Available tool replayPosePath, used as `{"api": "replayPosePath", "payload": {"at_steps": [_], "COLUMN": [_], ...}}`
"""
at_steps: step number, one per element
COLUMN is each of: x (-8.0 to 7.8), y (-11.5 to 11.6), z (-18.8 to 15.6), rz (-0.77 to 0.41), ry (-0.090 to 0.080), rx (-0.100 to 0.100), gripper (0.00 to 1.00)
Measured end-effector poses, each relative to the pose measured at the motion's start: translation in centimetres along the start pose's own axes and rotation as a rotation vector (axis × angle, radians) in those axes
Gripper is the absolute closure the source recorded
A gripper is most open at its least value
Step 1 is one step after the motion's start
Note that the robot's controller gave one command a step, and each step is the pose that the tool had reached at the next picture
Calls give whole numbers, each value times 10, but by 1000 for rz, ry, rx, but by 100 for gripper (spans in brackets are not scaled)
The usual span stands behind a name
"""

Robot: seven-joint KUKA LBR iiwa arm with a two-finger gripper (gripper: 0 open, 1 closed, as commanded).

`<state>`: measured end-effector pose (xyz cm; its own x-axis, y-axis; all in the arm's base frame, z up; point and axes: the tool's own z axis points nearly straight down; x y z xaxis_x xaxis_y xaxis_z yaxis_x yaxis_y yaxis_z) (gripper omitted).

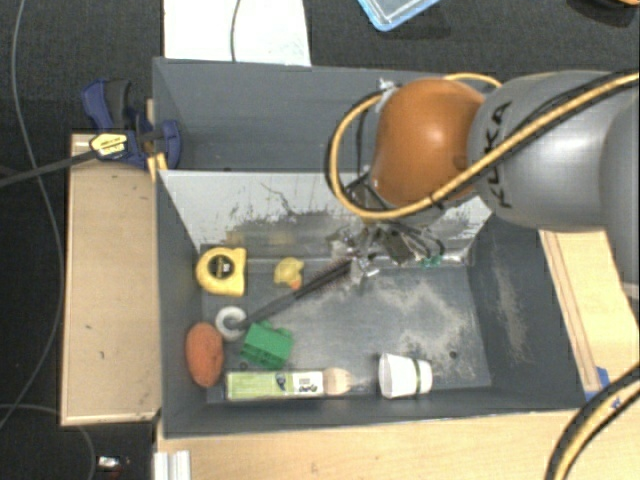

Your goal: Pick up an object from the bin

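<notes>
Claw (372,256) sits low at 12 o'clock in the grey metal bin (520,308), its width not tellable. The upper end of a thin black rod (300,290) lies right at it, slanting off toward 8 o'clock. Judged step: closing on the rod's tip, grip unconfirmed; next calls for a firm pinch and a lift clear of the small yellow lump (288,272) beside the shaft. Farther out toward 8: white ring (231,321), green plastic block (266,345), orange-brown oval (205,354); at 9 a yellow tape measure (220,271); at 6 a long green-and-white labelled tube (285,383), print unreadable; "KUKA" legible on the grey arm (500,158).
</notes>
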<state>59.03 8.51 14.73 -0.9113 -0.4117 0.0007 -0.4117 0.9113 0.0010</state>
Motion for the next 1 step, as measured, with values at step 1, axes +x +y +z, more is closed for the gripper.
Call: {"api": "replayPosePath", "payload": {"at_steps": [1], "x": [-6], "y": [10], "z": [-91], "rz": [-18], "ry": [2], "rx": [-1], "gripper": [100]}}
